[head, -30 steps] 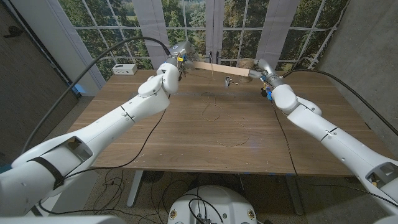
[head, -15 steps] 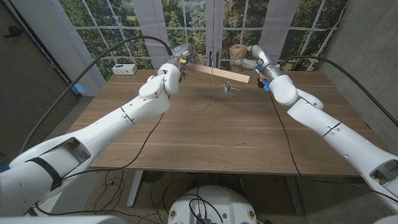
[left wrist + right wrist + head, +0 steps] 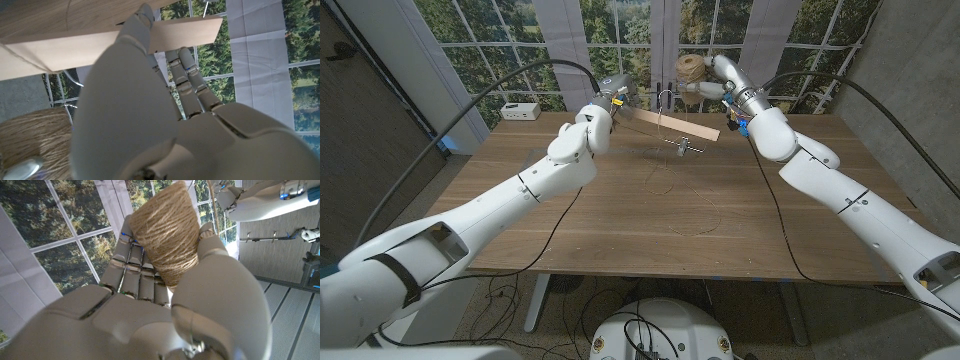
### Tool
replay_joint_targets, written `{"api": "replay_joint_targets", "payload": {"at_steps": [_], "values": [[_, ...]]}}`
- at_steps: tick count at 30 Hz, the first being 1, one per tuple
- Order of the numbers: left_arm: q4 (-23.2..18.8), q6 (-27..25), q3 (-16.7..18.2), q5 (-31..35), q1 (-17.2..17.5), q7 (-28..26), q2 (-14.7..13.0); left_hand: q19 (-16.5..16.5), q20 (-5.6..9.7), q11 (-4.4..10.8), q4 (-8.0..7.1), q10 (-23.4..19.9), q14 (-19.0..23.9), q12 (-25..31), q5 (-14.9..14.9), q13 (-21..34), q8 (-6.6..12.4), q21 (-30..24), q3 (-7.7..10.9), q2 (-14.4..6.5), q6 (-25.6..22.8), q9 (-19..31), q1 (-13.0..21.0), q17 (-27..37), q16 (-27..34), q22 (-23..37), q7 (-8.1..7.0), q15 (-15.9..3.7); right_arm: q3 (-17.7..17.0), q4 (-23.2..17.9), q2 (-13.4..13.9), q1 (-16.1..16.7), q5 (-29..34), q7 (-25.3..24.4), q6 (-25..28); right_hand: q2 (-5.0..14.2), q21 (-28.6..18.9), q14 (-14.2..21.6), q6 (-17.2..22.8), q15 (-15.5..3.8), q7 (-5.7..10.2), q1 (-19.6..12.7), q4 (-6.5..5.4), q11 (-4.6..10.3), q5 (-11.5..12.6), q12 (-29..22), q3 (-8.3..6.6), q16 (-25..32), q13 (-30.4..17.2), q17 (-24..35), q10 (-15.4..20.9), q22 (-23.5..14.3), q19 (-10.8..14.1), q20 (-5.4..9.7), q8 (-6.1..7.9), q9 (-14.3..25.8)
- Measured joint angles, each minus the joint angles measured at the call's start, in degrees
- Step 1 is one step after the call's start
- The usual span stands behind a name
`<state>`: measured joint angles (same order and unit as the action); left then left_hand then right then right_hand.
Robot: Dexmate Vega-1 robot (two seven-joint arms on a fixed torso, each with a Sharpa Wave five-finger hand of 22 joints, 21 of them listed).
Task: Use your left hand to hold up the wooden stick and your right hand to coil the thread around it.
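Observation:
My left hand (image 3: pixel 608 103) grips one end of a flat wooden stick (image 3: pixel 670 123) and holds it above the far side of the table, its free end sloping down to the right. The stick (image 3: pixel 75 50) crosses above my left hand (image 3: pixel 150 110), with a strand of thread (image 3: pixel 30 59) lying over it. My right hand (image 3: pixel 718 76) holds a spool of tan twine (image 3: pixel 692 70) above and behind the stick. A thin thread (image 3: pixel 662 105) drops from the spool to the stick. My right hand (image 3: pixel 150 305) wraps the spool (image 3: pixel 167 235) in fingers and thumb.
A small metal piece (image 3: pixel 682 146) sits just under the stick; I cannot tell what carries it. Loose thread loops (image 3: pixel 692 215) lie on the wooden table (image 3: pixel 620 240). A white box (image 3: pixel 521 111) stands at the far left corner. Windows rise behind.
My right hand has carried the spool up and to the left, from beside the stick's free end to above it. The stick's free end has dipped lower.

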<state>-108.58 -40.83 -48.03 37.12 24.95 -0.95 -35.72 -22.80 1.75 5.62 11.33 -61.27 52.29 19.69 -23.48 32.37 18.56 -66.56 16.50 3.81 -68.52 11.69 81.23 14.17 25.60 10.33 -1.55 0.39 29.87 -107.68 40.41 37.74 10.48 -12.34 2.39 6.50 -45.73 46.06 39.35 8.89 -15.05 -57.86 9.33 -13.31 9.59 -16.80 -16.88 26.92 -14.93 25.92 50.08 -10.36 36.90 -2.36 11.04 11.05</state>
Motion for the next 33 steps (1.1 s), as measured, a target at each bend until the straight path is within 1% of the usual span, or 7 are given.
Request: {"api": "replay_joint_targets", "payload": {"at_steps": [7,15,18,19,24,26,33], "values": [[1.81,-1.41,-1.26,2.28,-0.98,0.67,1.37,0.00,0.00,0.14,0.00,-0.14,0.18,-0.22,-0.37,-0.14,-0.21,-0.21,0.00,0.00,-0.01,0.18,0.00,0.03,-0.29,0.00,0.00,-0.17,0.11,-0.74,-0.51,-0.72,2.00,0.74,-0.66,0.00,0.00,0.00,0.08,0.00,-0.08,0.00,0.00,0.00,0.17,0.00,0.00,-0.09,-0.06,0.00,0.00,0.00,-0.01,0.00,0.20,0.00],[4.38,-3.64,-1.93,3.90,-1.58,-0.50,3.91,-0.01,0.00,0.33,-0.01,-0.34,0.41,-0.43,-0.37,-0.14,-0.45,-0.22,-0.01,0.00,-0.31,0.18,0.00,0.03,-0.57,0.01,-0.06,-0.38,0.13,-1.91,-0.75,-1.06,4.58,0.93,-1.53,0.00,-0.43,0.00,0.08,0.00,-0.08,0.00,0.00,0.00,0.16,0.01,0.00,-0.14,-0.12,0.01,0.00,0.00,-0.20,0.00,0.20,0.00],[5.82,-4.56,-2.04,4.12,-1.84,-1.45,5.48,0.00,0.00,0.28,-0.01,-0.39,0.41,-0.44,-0.37,-0.13,-0.63,-0.37,-0.01,0.00,-0.31,0.17,0.00,0.03,-0.56,0.00,-0.06,-0.38,-0.14,-2.45,-0.76,-1.04,5.72,0.90,-1.89,0.00,-0.43,-0.01,0.08,-0.01,-0.08,0.00,0.00,0.00,0.16,0.02,0.00,-0.21,-0.12,0.21,0.00,0.00,-0.21,0.00,0.20,0.00],[5.82,-4.97,-2.04,4.14,-1.84,-1.95,5.48,-0.01,0.00,0.20,-0.01,-0.46,0.41,-0.44,-0.37,-0.13,-0.66,-0.62,-0.01,0.00,-0.31,0.17,0.00,0.03,-0.56,0.00,-0.06,-0.38,-0.28,-2.69,-0.76,-0.97,5.72,0.90,-1.89,0.00,-0.43,-0.01,0.08,-0.01,-0.08,0.00,0.00,0.00,0.16,0.02,0.00,-0.22,-0.12,0.24,0.00,0.00,-0.21,0.00,0.20,0.00],[8.26,-6.21,-2.25,4.14,-2.43,-3.99,7.91,-0.01,0.00,0.10,-0.02,-0.56,0.82,-0.57,-0.37,-0.11,-0.68,-0.68,-0.02,0.00,-0.31,0.15,0.00,0.03,-0.56,0.02,-0.05,-0.37,-0.77,-3.72,-0.60,-0.31,7.36,0.42,-2.31,0.00,-0.43,-0.01,0.08,-0.01,-0.08,0.00,0.00,0.00,0.14,0.05,0.00,-0.31,-0.12,0.27,0.00,0.00,-0.21,0.00,0.18,0.00],[8.50,-6.50,-2.32,4.13,-2.51,-4.52,8.14,-0.01,0.00,0.11,0.03,-0.56,0.82,-0.60,-0.37,-0.10,-0.71,-0.68,0.03,0.00,-0.31,0.14,0.00,0.03,-0.56,0.02,-0.05,-0.37,-0.89,-4.12,-0.52,-0.03,7.92,0.21,-2.33,0.00,-0.68,-0.01,0.08,-0.01,-0.08,0.00,0.00,0.00,0.13,0.05,0.00,-0.31,-0.11,0.27,0.00,0.00,-0.21,0.00,0.18,0.00],[11.24,-8.61,-3.71,4.19,-3.78,-7.05,10.73,-0.24,-0.22,0.20,0.16,-0.91,0.82,-0.66,-0.70,0.08,-0.93,-0.68,0.16,0.00,-0.75,0.13,0.00,0.03,-0.58,-0.08,-0.08,-0.36,-1.53,-5.56,-0.23,1.49,10.38,-0.74,-2.28,0.00,-0.70,-0.01,0.08,-0.01,-0.08,0.00,0.00,0.00,0.05,0.18,0.00,-0.35,-0.10,0.26,0.00,0.00,-0.21,-0.01,0.16,0.00]]}}
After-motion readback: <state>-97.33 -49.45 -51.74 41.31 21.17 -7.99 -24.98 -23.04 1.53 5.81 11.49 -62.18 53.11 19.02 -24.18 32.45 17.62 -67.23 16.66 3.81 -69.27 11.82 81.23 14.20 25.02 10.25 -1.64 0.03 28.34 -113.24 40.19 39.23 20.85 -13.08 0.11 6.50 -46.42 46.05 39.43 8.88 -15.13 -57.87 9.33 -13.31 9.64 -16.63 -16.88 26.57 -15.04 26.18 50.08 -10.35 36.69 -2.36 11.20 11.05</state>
